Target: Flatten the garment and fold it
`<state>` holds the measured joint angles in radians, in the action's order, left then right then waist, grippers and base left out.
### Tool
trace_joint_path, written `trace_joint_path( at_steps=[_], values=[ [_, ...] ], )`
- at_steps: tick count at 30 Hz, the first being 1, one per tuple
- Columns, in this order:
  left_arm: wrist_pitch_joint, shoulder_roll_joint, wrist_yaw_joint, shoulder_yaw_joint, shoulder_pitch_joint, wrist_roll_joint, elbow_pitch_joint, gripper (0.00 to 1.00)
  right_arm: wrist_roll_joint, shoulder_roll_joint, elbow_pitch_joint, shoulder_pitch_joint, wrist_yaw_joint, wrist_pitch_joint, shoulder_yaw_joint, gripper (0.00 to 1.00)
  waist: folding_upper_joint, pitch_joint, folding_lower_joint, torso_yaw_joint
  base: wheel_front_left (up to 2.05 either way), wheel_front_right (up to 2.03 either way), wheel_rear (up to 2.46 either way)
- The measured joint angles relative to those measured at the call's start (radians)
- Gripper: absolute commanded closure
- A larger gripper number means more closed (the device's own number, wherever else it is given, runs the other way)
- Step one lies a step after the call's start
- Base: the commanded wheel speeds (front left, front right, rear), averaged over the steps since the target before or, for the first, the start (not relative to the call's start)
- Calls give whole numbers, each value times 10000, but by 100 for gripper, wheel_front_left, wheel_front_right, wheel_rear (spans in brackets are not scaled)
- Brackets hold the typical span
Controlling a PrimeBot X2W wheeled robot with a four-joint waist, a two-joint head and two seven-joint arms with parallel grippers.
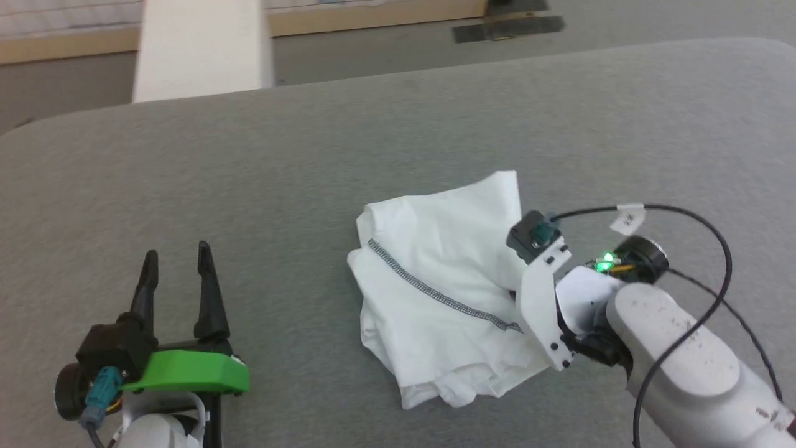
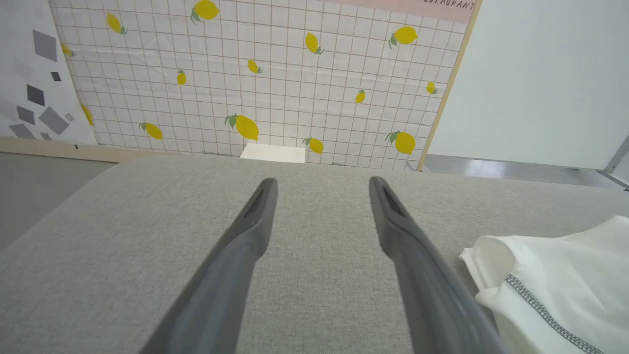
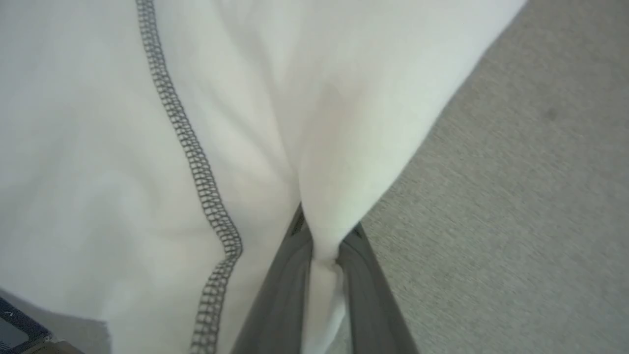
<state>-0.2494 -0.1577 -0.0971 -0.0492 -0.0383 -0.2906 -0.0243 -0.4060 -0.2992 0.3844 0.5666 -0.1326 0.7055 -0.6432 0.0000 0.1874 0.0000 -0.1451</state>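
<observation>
The right gripper (image 3: 325,235) clamps a fold of the garment (image 1: 448,292). The left gripper (image 1: 178,252), wide open and empty, sits well to its left.

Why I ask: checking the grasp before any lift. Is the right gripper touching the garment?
Touching. The right wrist view shows the right gripper closed on a pinched fold of the garment, cloth squeezed between its two fingers.
</observation>
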Motion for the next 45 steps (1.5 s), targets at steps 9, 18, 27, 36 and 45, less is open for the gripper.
trace_joint_path(
  at_steps=[9, 18, 27, 36, 45],
  values=[
    [288, -314, -21, -104, -536, 180, -297, 0, -947, -706, 809, 1867, 0, -817, -1607, 100, 0, 373, 0, -2095, 0, 0, 0],
    [846, -834, -98, -117, -1162, 508, -1014, 0, -1074, -1735, 2412, 3309, 0, -2330, -1898, 100, 0, 1361, 0, -3551, 0, 0, 0],
    [1680, -1442, -500, 178, -1437, 968, -2286, 0, -949, -3313, 4303, 4506, 0, -3645, -1252, 100, 0, 2797, 0, -3688, 0, 0, 0],
    [2495, -1962, -815, 633, -1290, 1381, -3674, 0, -895, -3567, 6479, 5612, 0, -4683, 251, 100, 0, 4264, 2, -3139, 0, 0, 0],
    [3005, -2209, -1001, 890, -831, 1503, -4525, 0, -221, -3402, 8385, 6374, 0, -5647, 1281, 0, 0, 5079, 2, -2661, 0, 0, 0]
  ],
)
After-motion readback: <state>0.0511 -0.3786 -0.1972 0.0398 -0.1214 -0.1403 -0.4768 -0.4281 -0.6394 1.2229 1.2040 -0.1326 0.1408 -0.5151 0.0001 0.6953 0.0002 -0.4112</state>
